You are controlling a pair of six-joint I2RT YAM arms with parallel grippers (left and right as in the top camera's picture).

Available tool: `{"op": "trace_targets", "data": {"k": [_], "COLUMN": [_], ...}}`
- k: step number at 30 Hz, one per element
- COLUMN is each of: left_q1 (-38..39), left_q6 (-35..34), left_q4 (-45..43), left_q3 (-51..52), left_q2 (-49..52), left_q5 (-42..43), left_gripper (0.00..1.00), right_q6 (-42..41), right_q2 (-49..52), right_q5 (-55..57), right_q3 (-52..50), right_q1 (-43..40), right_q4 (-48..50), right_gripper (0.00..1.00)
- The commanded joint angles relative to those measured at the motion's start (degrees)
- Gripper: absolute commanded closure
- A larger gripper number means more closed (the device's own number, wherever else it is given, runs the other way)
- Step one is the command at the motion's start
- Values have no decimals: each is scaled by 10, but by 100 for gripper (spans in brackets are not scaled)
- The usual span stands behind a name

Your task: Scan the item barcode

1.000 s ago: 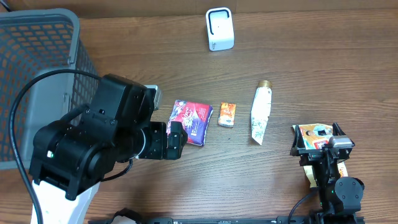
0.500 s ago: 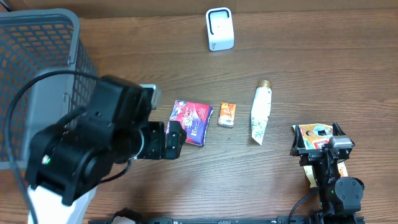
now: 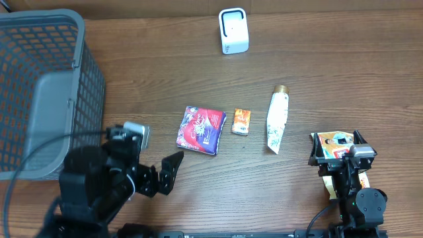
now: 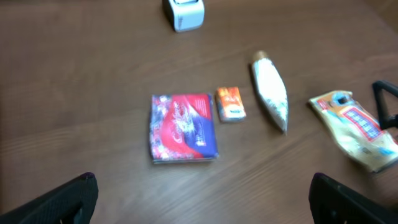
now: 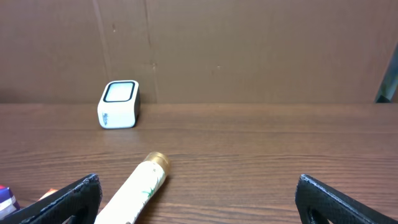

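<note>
One big wooden table [image 3: 132,66] carries everything. The largest thing on it is the grey mesh basket [image 3: 46,79] at the far left, clear of the working area, so I'd guess it's a drop bin for scanned stuff.

Next down, the left arm [image 3: 92,192] sits at the near-left edge with the left gripper [image 3: 162,177] pointing right toward the goods. Its jaws are spread as wide as they go with nothing between them. The wrist view backs that up, with a finger in each bottom corner and only table in the gap. To me it looks like it's pulling back from the goods, not carrying anything.

The right arm [image 3: 353,192] is at the near-right edge. The right gripper [image 5: 199,199] is also spread wide and empty.

The items lie in a loose row mid-table, with the red and orange packets almost touching:
- The red packet [image 3: 201,130] lies flat and is closest to the left gripper, so it's my bet for what gets scanned.
- The yellow packet [image 3: 330,141] lies flat right under the right gripper, not gripped.
- The white tube [image 3: 277,122] lies with its gold cap pointing far.

The scanner [image 3: 233,31] stands alone at the far edge, about centre. Any item would have to be lifted and carried over to it.

Smallest is the orange packet [image 3: 241,121], between the red packet and the tube. I can't make out a barcode on anything.
</note>
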State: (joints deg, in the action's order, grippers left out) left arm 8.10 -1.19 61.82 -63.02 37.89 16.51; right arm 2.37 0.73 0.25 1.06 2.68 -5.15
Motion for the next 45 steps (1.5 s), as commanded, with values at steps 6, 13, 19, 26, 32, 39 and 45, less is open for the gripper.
{"op": "trace_targets", "data": {"k": [6,13,19,26,32,39,45], "left_q1": [-97,-133,-133,-114,-96,-96,-95], "left_q6": [164,70,-60,-131,-85,-24,-24], "left_q4": [-170,-303,-397,-448,-516,-563,-579], "left_q3": [231,356,446,501,531,584,619], "left_q2": [-217,-317,-361,-377,-377,-377,-377], "left_q5": [125,120,20,-57,-93,-104,-150], "left_gripper": [0,0,0,0,0,0,0], "right_q6": [3,3,3,3,3,3,3], "right_q2": [-6,-6,-6,-6,-6,-6,-6], "right_q5": [1,1,1,1,1,1,1], "right_q3": [-6,-6,-6,-6,-6,-6,-6], "right_q1": [3,3,3,3,3,3,3], "right_q4": [4,4,4,4,4,4,4], "right_gripper": [0,0,0,0,0,0,0]}}
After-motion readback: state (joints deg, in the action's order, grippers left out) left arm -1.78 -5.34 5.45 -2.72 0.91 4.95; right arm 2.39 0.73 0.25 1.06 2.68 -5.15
